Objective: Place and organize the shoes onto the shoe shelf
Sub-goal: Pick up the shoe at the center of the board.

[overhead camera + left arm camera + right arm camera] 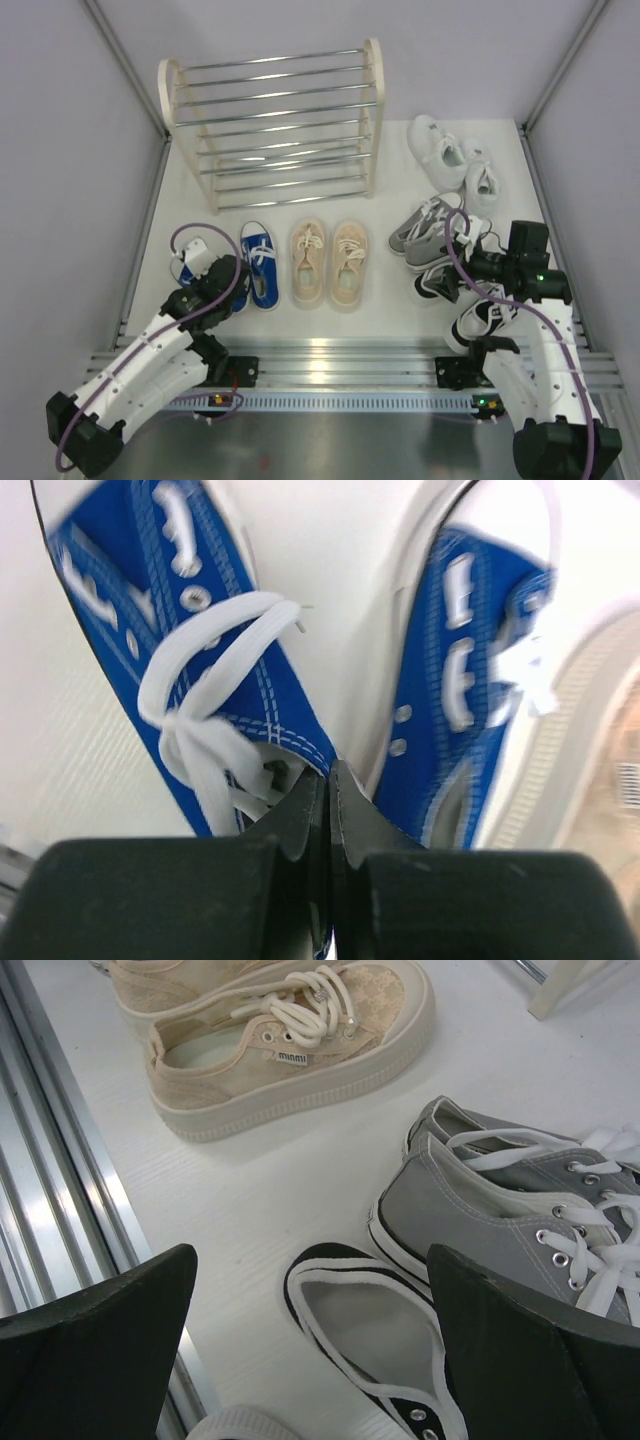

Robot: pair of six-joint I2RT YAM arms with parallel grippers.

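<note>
Shoes spread over the white table (pixel 390 300), in front of the shelf (pixel 275 125) at the far side. Blue pair (pixel 262 265) near-left, beige pair (pixel 327 262) just beside it; grey pair (pixel 425 235), black-and-white pair (pixel 480 315) and white pair (pixel 455 160) grouped at the right. Left gripper (pixel 330 780) pressed together, pinching the collar edge of one blue shoe (pixel 150 600). Right gripper (pixel 310 1260) spread wide above a black-and-white shoe's opening, gripping nothing.

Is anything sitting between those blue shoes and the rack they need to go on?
Nothing visible does. Only bare white table lies between the blue shoes and the shoe shelf beyond them.
</note>
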